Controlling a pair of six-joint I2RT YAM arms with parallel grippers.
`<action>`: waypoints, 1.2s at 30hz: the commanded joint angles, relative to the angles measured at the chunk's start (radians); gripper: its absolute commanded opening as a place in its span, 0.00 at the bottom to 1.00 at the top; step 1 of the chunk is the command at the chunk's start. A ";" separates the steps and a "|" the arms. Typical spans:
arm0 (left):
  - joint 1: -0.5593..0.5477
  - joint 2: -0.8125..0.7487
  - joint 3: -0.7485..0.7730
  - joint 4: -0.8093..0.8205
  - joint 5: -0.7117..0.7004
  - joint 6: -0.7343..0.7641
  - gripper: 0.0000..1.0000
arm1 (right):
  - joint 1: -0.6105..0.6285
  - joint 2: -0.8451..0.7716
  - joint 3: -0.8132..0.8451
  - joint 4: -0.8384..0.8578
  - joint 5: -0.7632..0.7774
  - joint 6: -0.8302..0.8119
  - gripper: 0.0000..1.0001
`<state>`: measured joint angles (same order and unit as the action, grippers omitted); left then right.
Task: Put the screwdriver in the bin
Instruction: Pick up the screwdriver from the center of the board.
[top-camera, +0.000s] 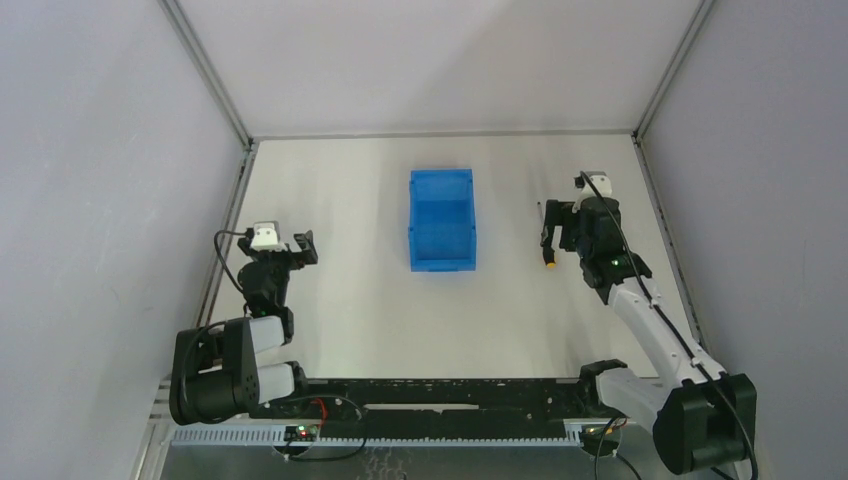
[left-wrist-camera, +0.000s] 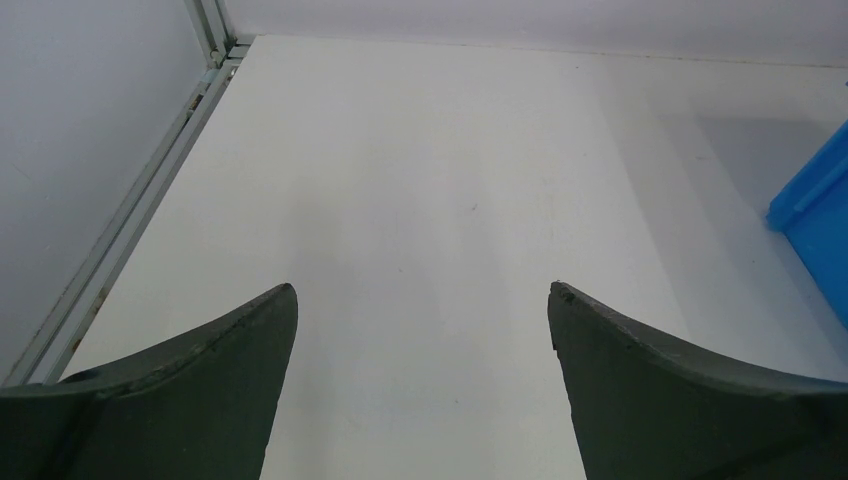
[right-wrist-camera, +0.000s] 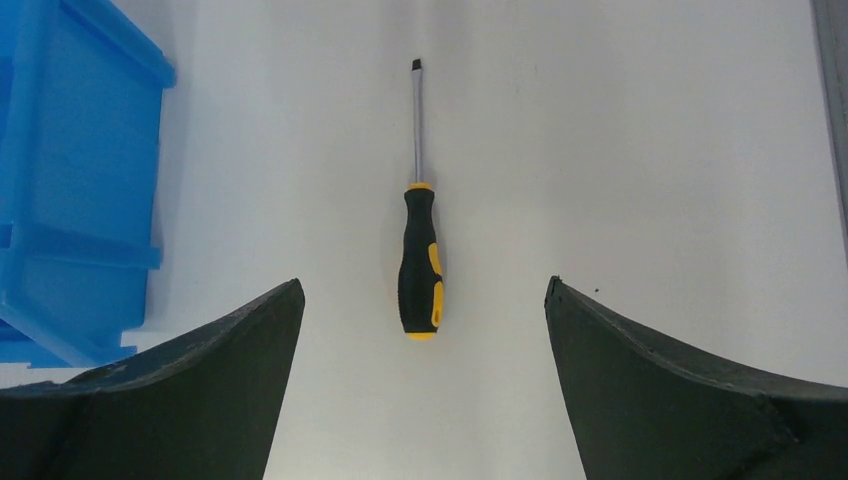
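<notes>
Lying on white table (top-camera: 350, 300), screwdriver (right-wrist-camera: 418, 215) near bin (top-camera: 416, 225), grey walls (top-camera: 100, 150), left tool (left-wrist-camera: 422, 290) and right tool (right-wrist-camera: 422, 282) agape

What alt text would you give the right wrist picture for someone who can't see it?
A black-and-yellow screwdriver lies flat on the white table, tip pointing away, framed by the open right claw. A blue bin sits at the left edge.

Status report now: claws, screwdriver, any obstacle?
Left claw open, empty. Right claw open, facing screwdriver. It lies flat on table, right of bin. Nothing between them.
</notes>
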<state>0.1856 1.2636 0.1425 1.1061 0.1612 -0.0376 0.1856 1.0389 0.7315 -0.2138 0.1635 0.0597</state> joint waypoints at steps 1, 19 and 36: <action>-0.004 0.002 -0.019 0.101 -0.002 -0.009 1.00 | -0.001 0.063 0.107 -0.085 -0.023 -0.020 1.00; -0.004 0.002 -0.018 0.101 -0.001 -0.008 1.00 | -0.031 0.462 0.370 -0.297 -0.094 0.005 0.95; -0.004 0.002 -0.019 0.100 -0.002 -0.009 1.00 | -0.044 0.648 0.385 -0.294 -0.087 0.022 0.81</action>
<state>0.1856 1.2633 0.1425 1.1061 0.1612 -0.0376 0.1444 1.6604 1.0767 -0.5056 0.0719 0.0669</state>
